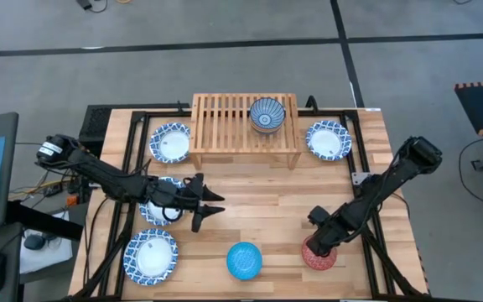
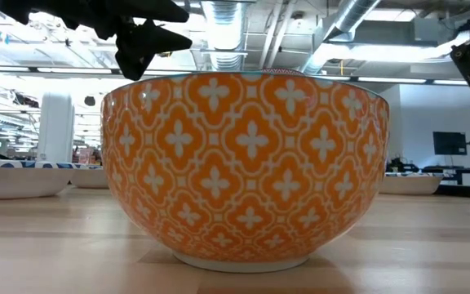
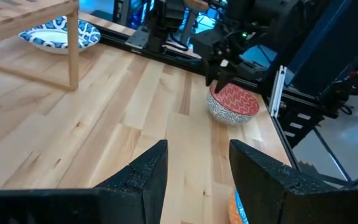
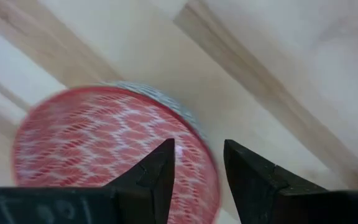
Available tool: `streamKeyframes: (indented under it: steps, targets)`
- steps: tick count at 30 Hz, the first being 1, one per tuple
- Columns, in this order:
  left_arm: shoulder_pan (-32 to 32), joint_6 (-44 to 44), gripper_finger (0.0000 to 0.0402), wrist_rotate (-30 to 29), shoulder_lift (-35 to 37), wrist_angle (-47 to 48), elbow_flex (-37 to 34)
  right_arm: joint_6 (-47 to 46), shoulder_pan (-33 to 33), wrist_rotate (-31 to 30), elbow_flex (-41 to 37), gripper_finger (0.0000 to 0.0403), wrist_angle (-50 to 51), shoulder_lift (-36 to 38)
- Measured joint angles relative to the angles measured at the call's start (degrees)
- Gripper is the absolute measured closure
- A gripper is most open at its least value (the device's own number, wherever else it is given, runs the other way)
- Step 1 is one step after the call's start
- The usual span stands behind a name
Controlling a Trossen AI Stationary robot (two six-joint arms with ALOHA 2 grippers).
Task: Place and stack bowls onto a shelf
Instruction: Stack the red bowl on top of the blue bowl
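The shelf stands at the table's far middle, with a grey-blue patterned bowl on its slats. A red bowl sits on the table at the near right. My right gripper hangs open right over it, pointing down, one finger over the inside and one outside the rim. A bright blue bowl with an orange outside rests near the front edge. My left gripper hovers open at mid-table, pointing right, with nothing between its fingers. My right gripper's fingers straddle the red bowl's rim from above, pointing down. Whether they touch the rim, I cannot tell. The bowl sits upright on the table.
Blue-and-white dishes lie left of the shelf, right of it, at the near left and under my left arm. Bare planks stretch between the shelf and the front bowls.
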State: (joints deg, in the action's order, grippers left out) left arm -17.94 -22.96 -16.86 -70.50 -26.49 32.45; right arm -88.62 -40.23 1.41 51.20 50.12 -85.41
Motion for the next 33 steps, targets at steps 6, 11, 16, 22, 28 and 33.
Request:
streamKeyframes:
  steps: [6,11,16,22,28,33]
  targets:
    - [1.46,-0.09,0.0246,-0.10,0.00,0.00,0.00,0.00,0.01,-0.01,-0.83,0.0260,-0.80,-0.04]
    - [1.97,-0.13,0.0246,-0.09,0.00,-0.01,0.00,-1.70,-0.11,0.46,-4.95,0.0279,-4.39,0.04]
    - [1.97,-0.15,0.0246,-0.09,0.00,0.01,0.00,-1.00,0.16,1.88,-7.19,0.0303,-7.53,0.07]
    - [1.97,-0.17,0.0246,-0.10,0.00,-0.07,0.00,0.91,1.35,2.43,-7.36,0.0365,-8.21,1.18]
    - [2.45,-0.26,0.0246,-0.40,0.00,-1.79,0.02,5.89,6.86,-2.96,-5.36,0.0364,-2.74,7.66]
    - [3.35,-0.28,0.0246,-0.44,0.00,-4.12,0.02,17.07,15.54,-6.13,0.79,0.0364,5.42,13.86]
